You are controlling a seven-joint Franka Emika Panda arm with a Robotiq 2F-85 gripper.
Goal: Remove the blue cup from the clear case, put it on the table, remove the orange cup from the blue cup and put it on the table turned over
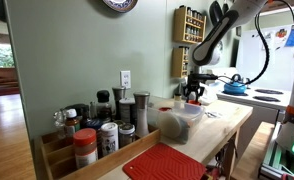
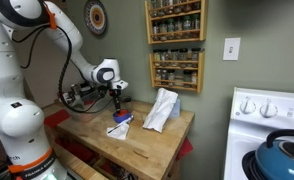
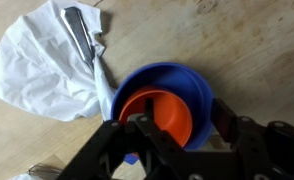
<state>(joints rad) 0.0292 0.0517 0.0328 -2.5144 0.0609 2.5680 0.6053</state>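
Table [image 3: 257, 40]: pale wood, seen bare around the cups in the wrist view.
Arm [image 2: 67, 45]: white, reached out over the countertop in both exterior views.
Clear case [image 1: 177, 122]: seen standing on the counter near a red mat [image 1: 165, 160], not far from the wrist.
White crumpled sheet [image 3: 37, 70]: laid on the wood, touching the blue cup's side; a metal utensil [image 3: 80, 30] is laid on it.
Blue cup [image 3: 192, 85]: set upright on the table, outside the case.
Orange cup [image 3: 162, 105]: nested upright inside the blue cup.
Gripper [image 3: 179, 120]: lowered over the cups, dark fingers set apart, one over the orange cup, one outside the blue wall. The wall is not yet pinched.
Spice jars [image 1: 107, 130]: labels are carried, too small to be read.
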